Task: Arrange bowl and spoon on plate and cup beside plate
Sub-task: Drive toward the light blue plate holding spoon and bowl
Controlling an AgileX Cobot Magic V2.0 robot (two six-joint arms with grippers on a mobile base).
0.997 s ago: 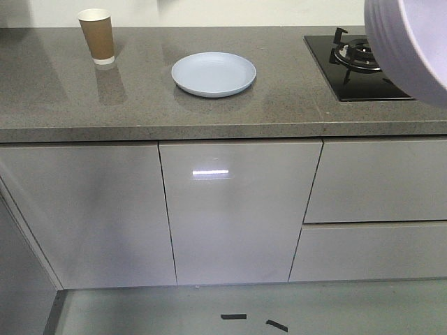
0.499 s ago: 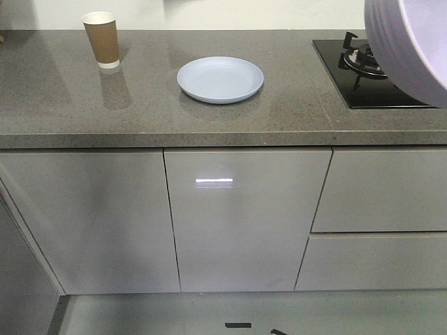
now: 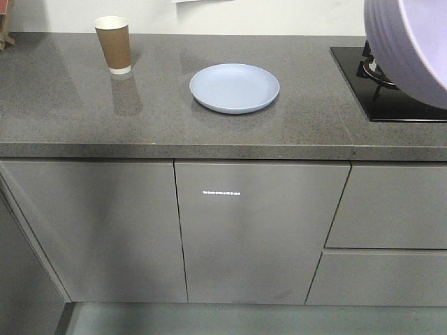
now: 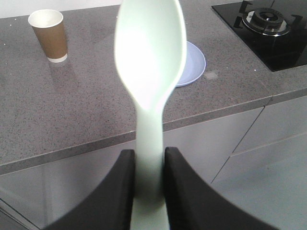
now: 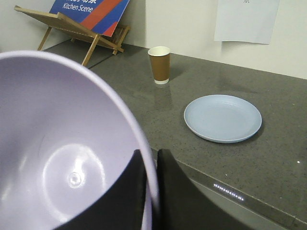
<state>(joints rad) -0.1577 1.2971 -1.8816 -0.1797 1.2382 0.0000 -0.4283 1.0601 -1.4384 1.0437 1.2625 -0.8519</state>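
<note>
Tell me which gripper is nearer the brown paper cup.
Left, probably. The left gripper, shut on the pale mint plastic spoon, has the brown paper cup ahead-left, large in its view. The right gripper, clamping the lavender plastic bowl, sees it smaller, farther off.

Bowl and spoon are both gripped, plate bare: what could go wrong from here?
The right gripper pinches the bowl by its rim alone, so it could tilt or slip when lowered onto the plate. The left gripper holds the spoon by its handle; its head could knock the bowl.
</note>
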